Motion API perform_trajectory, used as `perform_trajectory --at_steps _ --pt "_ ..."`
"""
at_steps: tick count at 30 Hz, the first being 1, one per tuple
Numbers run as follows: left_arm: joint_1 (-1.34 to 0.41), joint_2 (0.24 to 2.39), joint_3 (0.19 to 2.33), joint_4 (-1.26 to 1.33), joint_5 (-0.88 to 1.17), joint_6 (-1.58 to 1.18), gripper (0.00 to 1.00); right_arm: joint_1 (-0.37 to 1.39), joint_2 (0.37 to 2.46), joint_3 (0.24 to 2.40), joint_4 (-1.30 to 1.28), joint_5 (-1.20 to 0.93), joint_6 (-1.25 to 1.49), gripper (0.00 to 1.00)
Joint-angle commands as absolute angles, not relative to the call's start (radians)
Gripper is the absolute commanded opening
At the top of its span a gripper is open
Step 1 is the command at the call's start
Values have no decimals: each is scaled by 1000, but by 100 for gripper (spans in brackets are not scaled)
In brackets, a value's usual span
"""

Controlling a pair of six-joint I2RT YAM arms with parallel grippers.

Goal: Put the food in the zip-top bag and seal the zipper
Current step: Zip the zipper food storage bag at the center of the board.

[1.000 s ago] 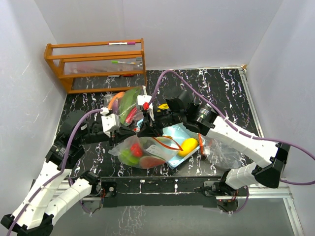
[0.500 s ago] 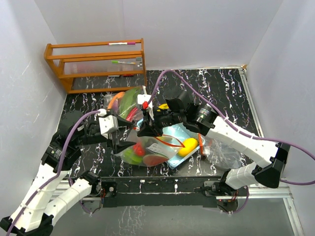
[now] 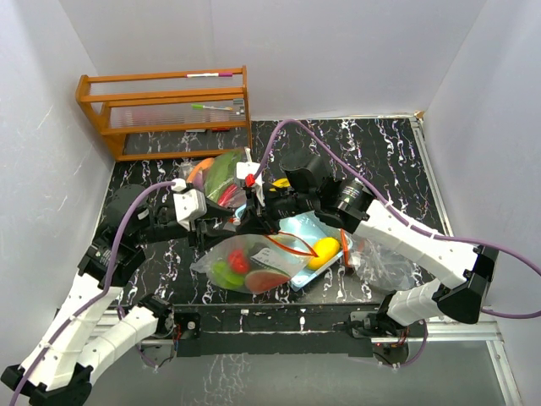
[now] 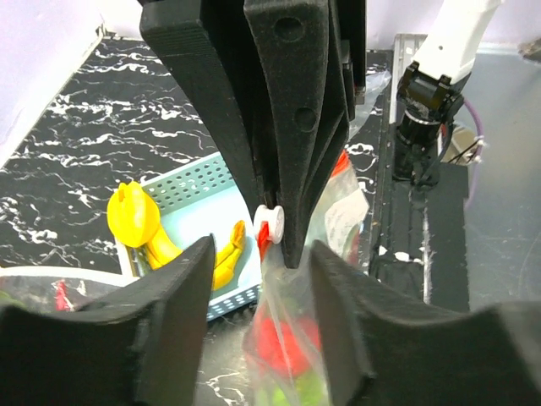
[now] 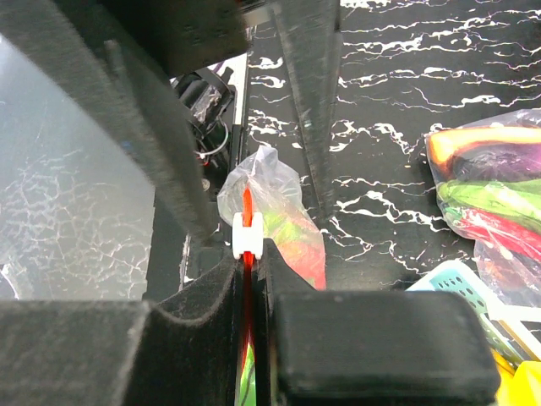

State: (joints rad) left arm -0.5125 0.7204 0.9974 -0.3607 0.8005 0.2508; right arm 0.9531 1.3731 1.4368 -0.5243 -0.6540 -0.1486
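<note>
**Q:** Where was the bag, and who had hold of it?

**A:** The clear bag [image 3: 254, 266] hung above the black marbled table [image 3: 389, 152], in the middle near my arm bases. My right gripper [image 5: 249, 271] was clamped tight on its red zipper strip and held that edge up. My left gripper [image 4: 259, 254] was spread apart, one finger on each side of the strip and gripping nothing. The small white slider [image 4: 270, 222] sat just ahead of it.

**Q:** Which step was that?

**A:** Sealing, as I judged it. The next move called for my left gripper to close on the slider and draw it along the strip. My right would have to keep the edge taut and straight, or the slider could jam or slip off.

**Q:** How did the food look?

**A:** Glossy red and green food [image 3: 239, 264] showed through the crinkled plastic. A yellow fruit [image 4: 135, 220] lay outside the bag, in the light-blue basket [image 4: 199, 182] just beside it. A second filled bag [image 3: 221, 178] rested further back on the table.
</note>
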Motion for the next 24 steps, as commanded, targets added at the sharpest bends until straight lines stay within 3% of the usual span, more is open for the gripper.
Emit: perform_trajectory --at_steps 1,6,9,18,20,24 --pt "-510 734 998 -326 826 242 38 953 1328 1482 -473 -665 -146 8" --pt "-511 735 1000 -329 844 244 21 953 1326 1478 -472 -663 -147 8" --pt "-511 740 1002 -339 852 251 0 952 1325 1473 -472 -660 -147 8" --pt "-509 730 997 -365 883 279 0 952 1327 1474 -471 -651 -146 8" --pt "-511 725 992 -361 843 271 0 953 1322 1469 -468 -629 -144 15" --pt "-510 708 981 -362 767 280 0 953 1288 1436 -466 -587 -163 45"
